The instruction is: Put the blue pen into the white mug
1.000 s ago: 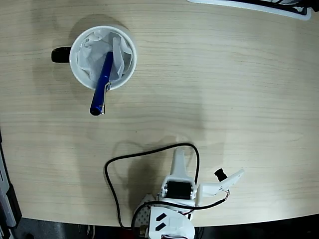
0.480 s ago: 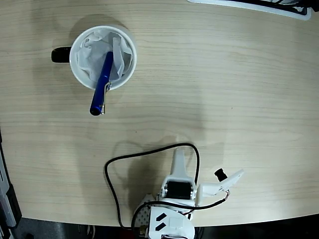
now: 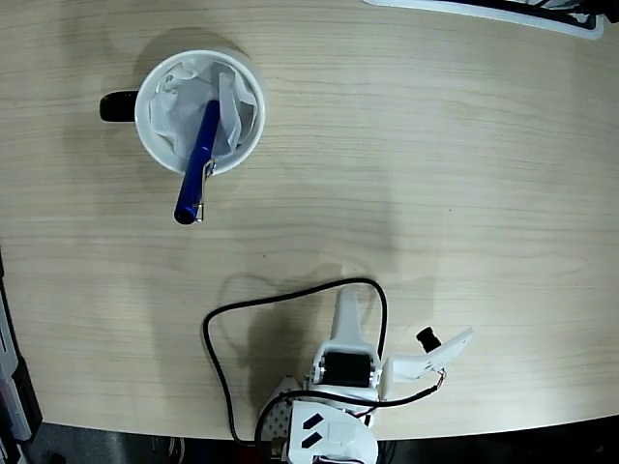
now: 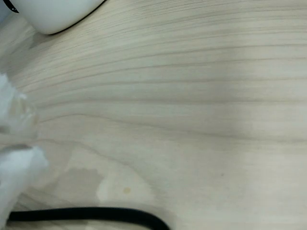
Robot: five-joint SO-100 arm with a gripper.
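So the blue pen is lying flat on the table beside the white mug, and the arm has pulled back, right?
Not flat beside it. The fixed view shows the blue pen standing tilted inside the white mug, leaning on the rim. The arm is pulled back.

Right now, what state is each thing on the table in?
blue pen: standing tilted in the mug, clip end sticking out over the rim
white mug: upright, paper-lined, holding the pen
gripper: folded back near the base, far from the mug, holding nothing
black cable: looped loose on the table
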